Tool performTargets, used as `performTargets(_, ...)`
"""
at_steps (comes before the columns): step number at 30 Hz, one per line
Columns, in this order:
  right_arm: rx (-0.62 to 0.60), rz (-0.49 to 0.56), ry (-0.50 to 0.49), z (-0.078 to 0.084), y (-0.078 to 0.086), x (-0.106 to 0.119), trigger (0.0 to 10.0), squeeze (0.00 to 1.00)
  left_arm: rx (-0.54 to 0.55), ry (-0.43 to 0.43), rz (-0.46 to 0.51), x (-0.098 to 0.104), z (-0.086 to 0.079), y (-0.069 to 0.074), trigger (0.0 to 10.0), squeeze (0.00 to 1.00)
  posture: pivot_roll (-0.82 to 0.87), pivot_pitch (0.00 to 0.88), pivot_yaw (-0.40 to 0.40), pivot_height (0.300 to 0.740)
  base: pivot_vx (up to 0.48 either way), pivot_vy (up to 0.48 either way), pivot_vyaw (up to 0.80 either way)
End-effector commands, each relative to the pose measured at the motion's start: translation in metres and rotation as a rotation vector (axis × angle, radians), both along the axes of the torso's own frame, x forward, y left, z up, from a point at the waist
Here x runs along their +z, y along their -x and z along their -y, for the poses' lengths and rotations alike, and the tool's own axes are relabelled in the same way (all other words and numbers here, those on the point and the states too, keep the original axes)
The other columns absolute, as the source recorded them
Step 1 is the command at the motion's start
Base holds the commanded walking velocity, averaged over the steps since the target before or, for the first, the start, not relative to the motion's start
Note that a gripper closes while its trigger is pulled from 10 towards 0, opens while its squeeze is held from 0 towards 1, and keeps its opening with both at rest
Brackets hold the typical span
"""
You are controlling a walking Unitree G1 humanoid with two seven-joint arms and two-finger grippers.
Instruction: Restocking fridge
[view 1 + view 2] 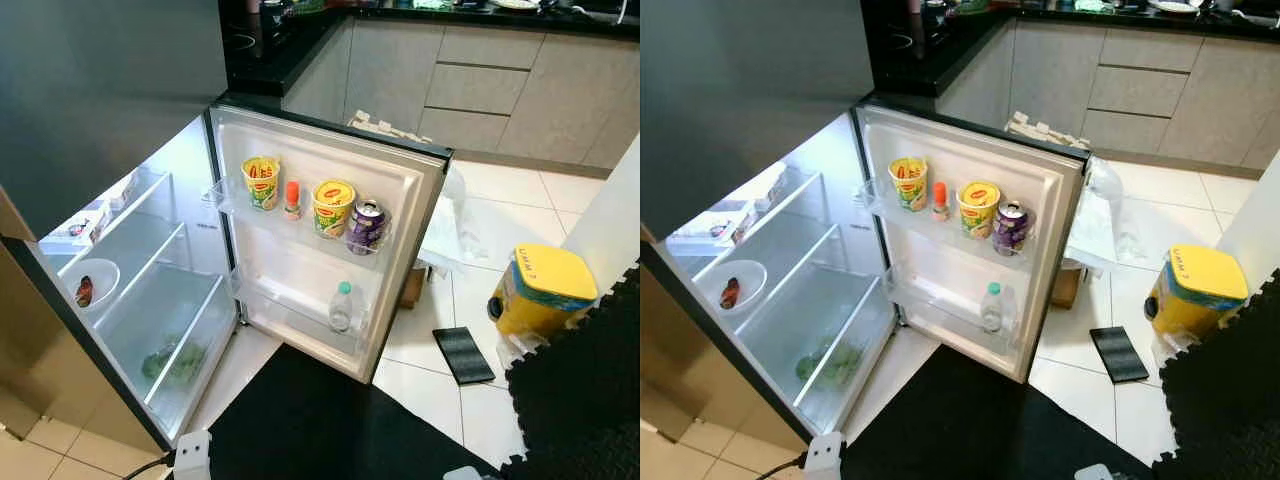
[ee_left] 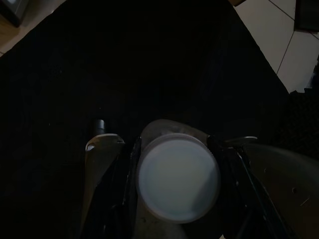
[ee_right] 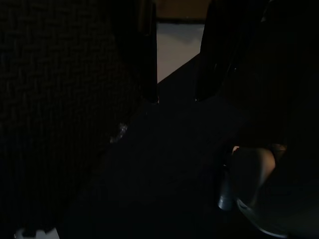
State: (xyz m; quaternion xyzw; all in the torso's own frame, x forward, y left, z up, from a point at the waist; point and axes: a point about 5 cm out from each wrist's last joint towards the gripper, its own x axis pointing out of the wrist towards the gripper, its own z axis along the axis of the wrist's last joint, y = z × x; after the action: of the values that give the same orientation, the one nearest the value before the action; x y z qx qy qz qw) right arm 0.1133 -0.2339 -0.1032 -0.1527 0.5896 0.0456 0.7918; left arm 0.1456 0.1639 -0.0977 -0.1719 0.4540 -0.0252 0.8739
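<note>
Head views: fridge [image 1: 150,250] open. Door upper shelf: two noodle cups [image 1: 262,183], [image 1: 333,207], one small red-capped bottle [image 1: 292,200], one purple can [image 1: 366,227]. Lower door shelf: one water bottle [image 1: 341,307]. Inside: one white bowl [image 1: 91,283], greens [image 1: 172,362] in bottom drawer. Yellow bin [image 1: 543,290] on floor.

Left wrist: left gripper [image 2: 174,164] jaws clamped on white-lidded container [image 2: 178,178], above black mat [image 2: 124,64].

Right wrist: dark; right gripper [image 3: 177,97] jaws apart.

A home kitchen
Grey cabinets [image 1: 480,85] under a black counter [image 1: 300,50] at the top, open fridge [image 1: 320,250] centre, white tiled floor [image 1: 500,190]
</note>
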Motion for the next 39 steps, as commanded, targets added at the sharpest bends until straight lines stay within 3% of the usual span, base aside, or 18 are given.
performTargets(1, 0.043, 0.009, -0.02, -0.0056, -0.0044, 0.0002, 10.0, 0.0, 0.019, -0.039, -0.057, -0.0046, -0.0133, 0.0136, 10.0, 0.0, -0.05, 0.0, 0.006, 0.74, 0.0, 0.0, 0.0)
performTargets(11, 0.092, 0.013, -0.028, -0.0086, -0.0122, 0.0021, 10.0, 0.0, 0.021, -0.045, -0.071, -0.006, -0.0154, 0.0183, 10.0, 0.0, -0.05, 0.0, -0.002, 0.74, 0.0, 0.0, 0.0)
performTargets(25, 0.114, -0.004, -0.037, -0.0121, -0.0089, 0.0003, 10.0, 0.0, 0.013, -0.067, -0.063, -0.005, -0.016, 0.0147, 10.0, 0.0, -0.05, 0.0, -0.003, 0.74, 0.0, 0.0, 0.0)
performTargets(39, 0.105, 0.002, -0.045, -0.0149, -0.0079, -0.0005, 10.0, 0.0, -0.004, -0.062, -0.062, -0.005, -0.0146, 0.0147, 10.0, 0.0, -0.05, 0.0, 0.004, 0.74, 0.266, 0.0, 0.0)
